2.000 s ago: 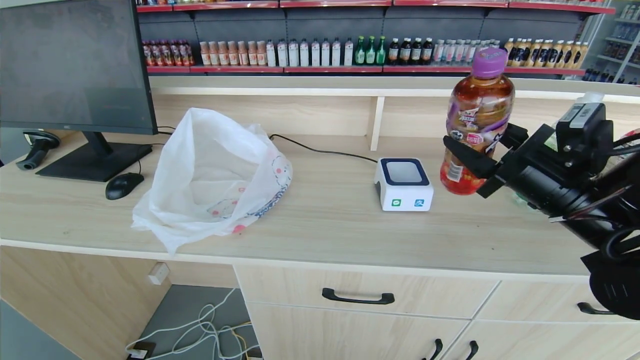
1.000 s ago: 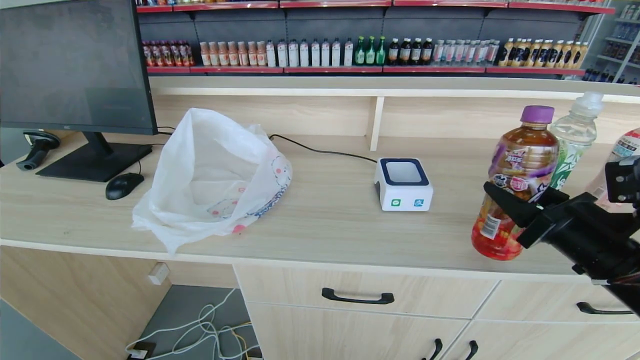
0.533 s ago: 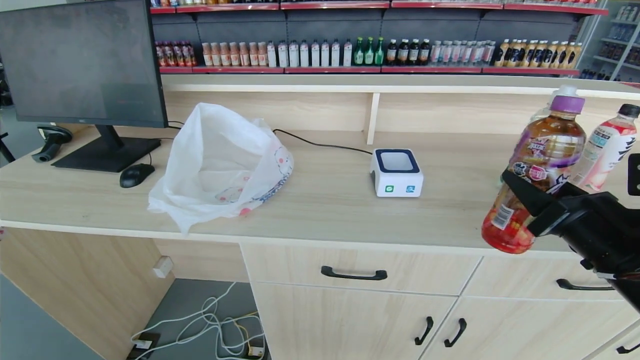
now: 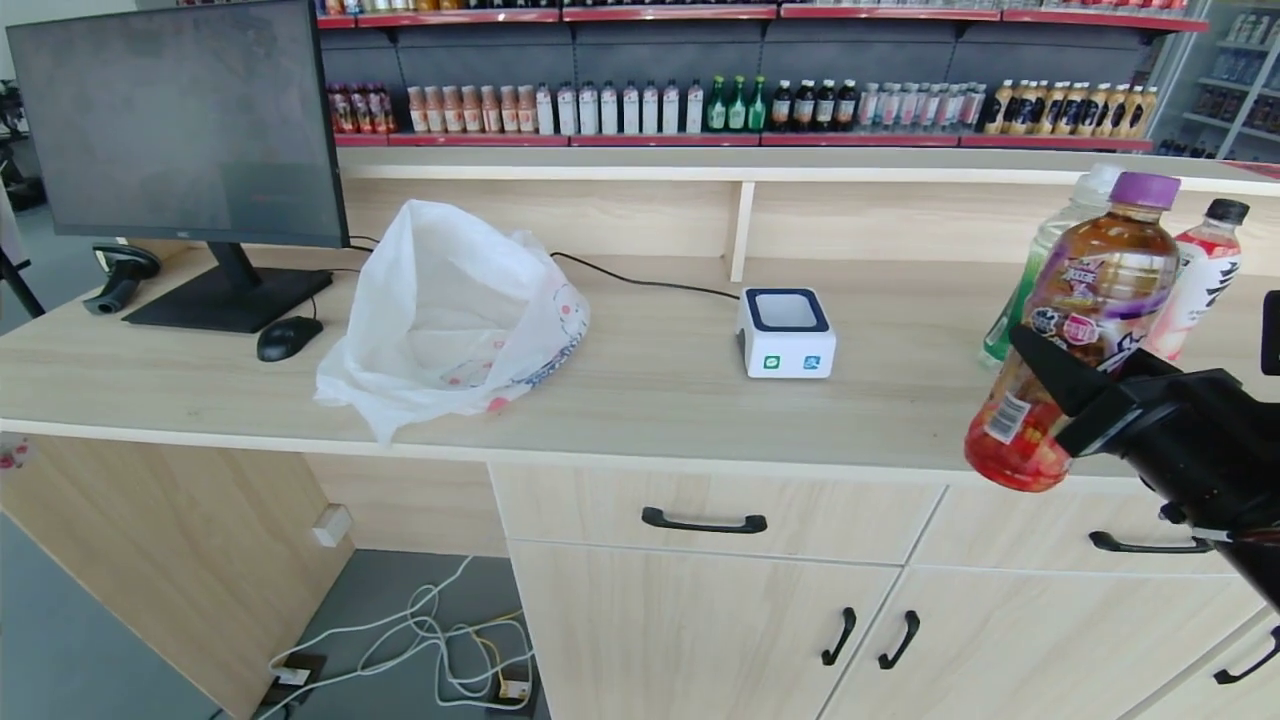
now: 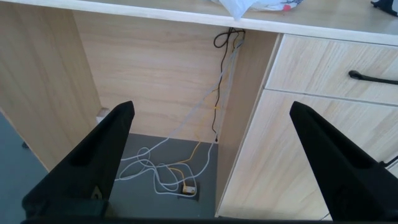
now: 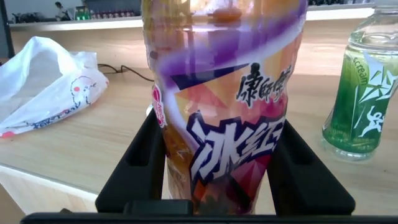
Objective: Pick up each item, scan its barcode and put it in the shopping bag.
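An amber iced-tea bottle [image 4: 1090, 300] with a purple cap hangs upright over the counter's front edge at the far right, my right gripper [image 4: 1055, 385] shut on its lower half. In the right wrist view the bottle [image 6: 224, 106] stands between the black fingers [image 6: 143, 155]. The white barcode scanner [image 4: 786, 332] sits mid-counter, well left of the bottle. The white shopping bag [image 4: 450, 300] lies open further left. A green bottle [image 4: 1008, 315] and a pink bottle [image 4: 1195, 285] stand behind the held one. My left gripper [image 5: 211, 143] is open below counter height, facing the cabinet front.
A monitor [image 4: 190, 120], a mouse [image 4: 288, 338] and a handheld scanner [image 4: 120, 278] occupy the counter's left end. A raised wooden ledge [image 4: 740, 170] runs along the back. Drawers with black handles [image 4: 703, 522] are below, and cables [image 4: 420, 650] lie on the floor.
The right gripper has carried the tea bottle from beside the scanner to the right and back toward the counter's front edge. The head camera has also pulled back, shifting the whole view.
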`<state>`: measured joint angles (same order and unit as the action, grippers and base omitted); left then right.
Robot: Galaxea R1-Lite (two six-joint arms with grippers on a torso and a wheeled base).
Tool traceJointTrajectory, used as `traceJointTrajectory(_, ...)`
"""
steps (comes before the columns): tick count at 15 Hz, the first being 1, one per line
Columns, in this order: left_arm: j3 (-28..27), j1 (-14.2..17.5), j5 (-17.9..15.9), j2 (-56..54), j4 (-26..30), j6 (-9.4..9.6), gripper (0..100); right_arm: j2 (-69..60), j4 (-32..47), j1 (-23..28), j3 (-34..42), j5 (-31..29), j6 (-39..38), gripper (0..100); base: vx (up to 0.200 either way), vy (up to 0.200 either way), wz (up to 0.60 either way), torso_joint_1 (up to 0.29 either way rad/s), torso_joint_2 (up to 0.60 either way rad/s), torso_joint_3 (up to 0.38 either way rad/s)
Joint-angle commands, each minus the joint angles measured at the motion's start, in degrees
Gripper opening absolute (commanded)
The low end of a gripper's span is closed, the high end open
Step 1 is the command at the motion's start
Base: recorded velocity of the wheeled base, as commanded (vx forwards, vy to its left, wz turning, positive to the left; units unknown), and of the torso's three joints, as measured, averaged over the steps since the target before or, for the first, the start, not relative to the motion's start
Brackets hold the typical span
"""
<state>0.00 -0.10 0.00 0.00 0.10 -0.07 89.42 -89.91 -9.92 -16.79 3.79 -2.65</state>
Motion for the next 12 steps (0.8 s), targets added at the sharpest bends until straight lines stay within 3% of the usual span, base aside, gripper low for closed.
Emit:
traceJointTrajectory(1, 0.00, 0.01, 0.00, 0.00, -0.01, -0.01, 100, -0.21, -0.09, -0.01, -0.62, -0.01, 0.01, 0, 0.000, 0.200, 0.00, -0.017, 0.00, 0.007)
traceJointTrajectory(12, 0.00, 0.01, 0.00, 0.00, -0.01, -0.19, 100, 0.85, -0.09, -1.33, -2.64, -0.01, 0.18, 0, 0.000, 0.200, 0.00, 0.007, 0.00, 0.001)
